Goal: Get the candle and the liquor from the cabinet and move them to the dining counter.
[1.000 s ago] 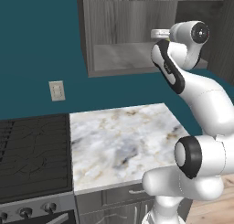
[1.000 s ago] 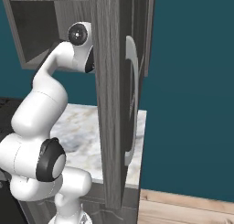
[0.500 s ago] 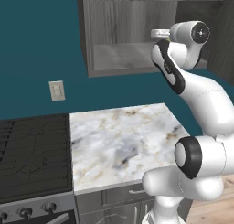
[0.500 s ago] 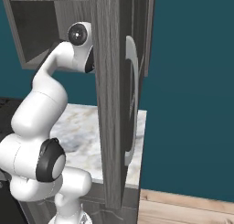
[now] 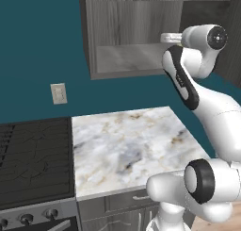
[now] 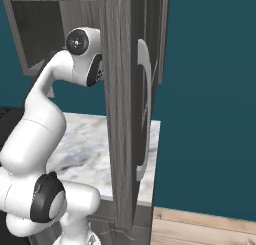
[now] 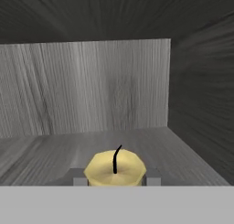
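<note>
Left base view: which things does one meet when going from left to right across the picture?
Stove → wall outlet → marble worktop → white arm

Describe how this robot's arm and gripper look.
The arm is glossy white with rounded segments, a long black strip along one upper link and dark round joint caps with black rings. In the hand view, the gripper shows small grey finger tips.

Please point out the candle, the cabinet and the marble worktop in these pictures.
candle [image 7: 115,169], hand view, on its yellow top beside the wick.
cabinet [image 5: 127,58], left base view, on its inner shelf floor.
marble worktop [image 5: 127,152], left base view, on its bare middle.
</note>
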